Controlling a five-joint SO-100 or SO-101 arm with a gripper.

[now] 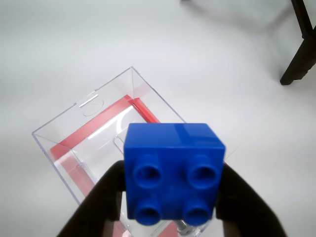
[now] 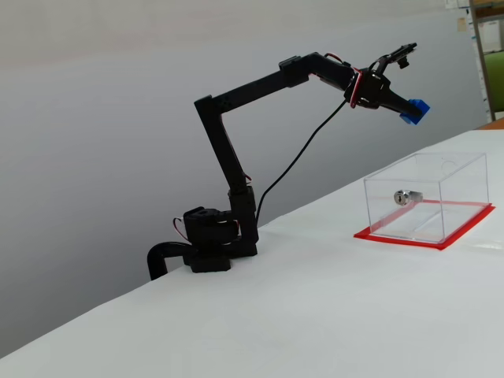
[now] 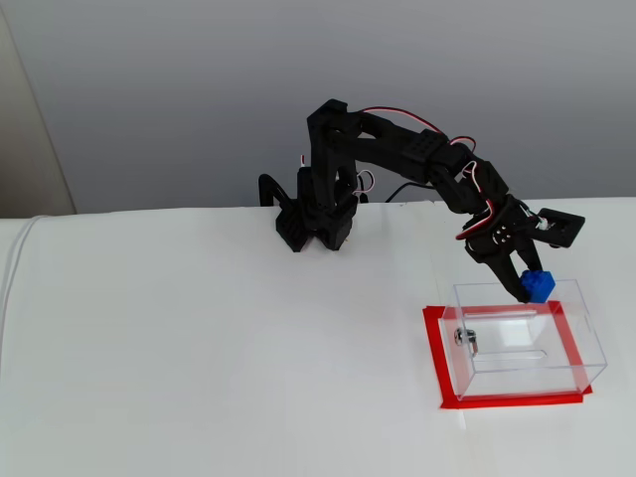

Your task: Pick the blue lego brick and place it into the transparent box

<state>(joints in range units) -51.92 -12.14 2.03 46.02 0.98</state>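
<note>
The two black fingers [image 1: 101,200] are pressing in on either side of the blue lego brick [image 1: 173,170], clamping it so that, in the wrist view, its four studs are facing the camera and its smooth top face is catching the light. The gripper [image 2: 405,110] is holding the brick up in the air, well clear of the table, and in a fixed view the brick [image 2: 413,111] is sitting at the very tip of the outstretched arm [image 2: 260,83], above and a little to the left of the transparent box [image 2: 429,197]. From the other fixed view the brick [image 3: 538,285] is hanging right over the far wall of the box [image 3: 522,343], near its far right corner as that view shows it. The box is standing open-topped on its red base rim [image 3: 437,358], on the white table [image 3: 199,358], toward the right edge in both fixed views. A small silver metal lock [image 3: 467,339] is fixed in the box's left wall in that view, and it is also showing through the clear side in the other [image 2: 405,197]. The arm's base [image 3: 318,224] is sitting at the far edge of the table, well apart from the box, with red and black wires looping along the joints. In the wrist view a dark leg of some stand [image 1: 300,49] is poking in at the top right corner.
</note>
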